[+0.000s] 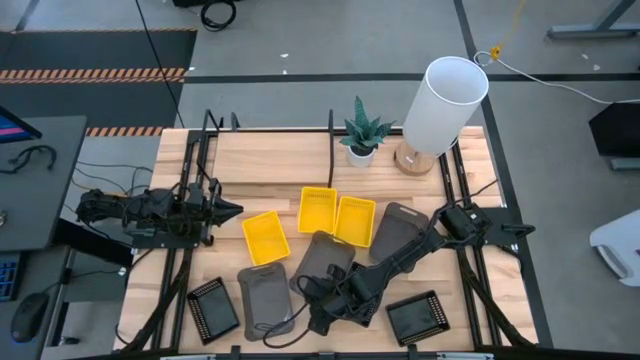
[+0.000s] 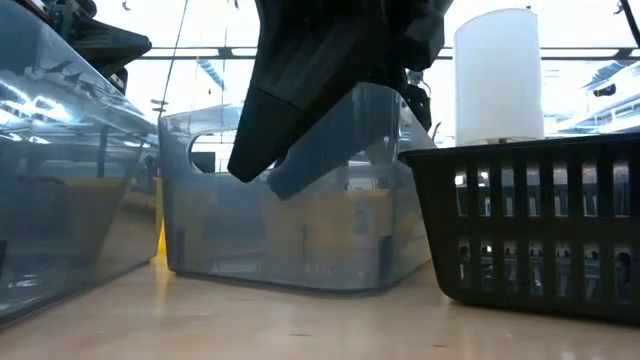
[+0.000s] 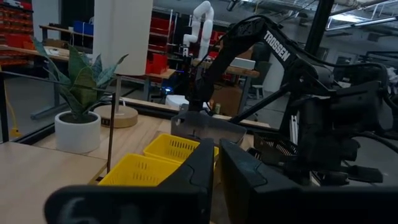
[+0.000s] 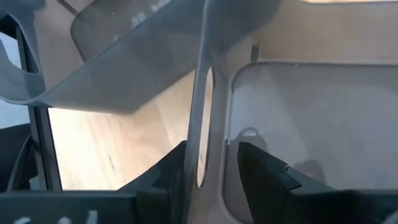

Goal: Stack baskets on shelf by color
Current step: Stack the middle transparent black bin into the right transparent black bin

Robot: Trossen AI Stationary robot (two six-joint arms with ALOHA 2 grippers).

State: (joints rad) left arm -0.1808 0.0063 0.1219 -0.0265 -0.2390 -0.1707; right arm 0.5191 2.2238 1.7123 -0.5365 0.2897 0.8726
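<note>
Pale wooden tabletop (image 1: pixel 290 155) carries every basket; none sits on the shelf yet. Nearest the front edge lie two black baskets (image 1: pixel 213 308) and a grey basket (image 1: pixel 265 298); the right gripper (image 4: pixel 211 165) straddles the middle grey basket's end wall, fingers on either side, apparently closing but not yet clamped. Beyond the front row lie two more grey baskets (image 1: pixel 400 228) and three yellow baskets (image 1: pixel 318 210). The left gripper (image 1: pixel 228 209) waits shut at the left side. Seat the wall deep between the fingers; grip firmly; lift level.
</note>
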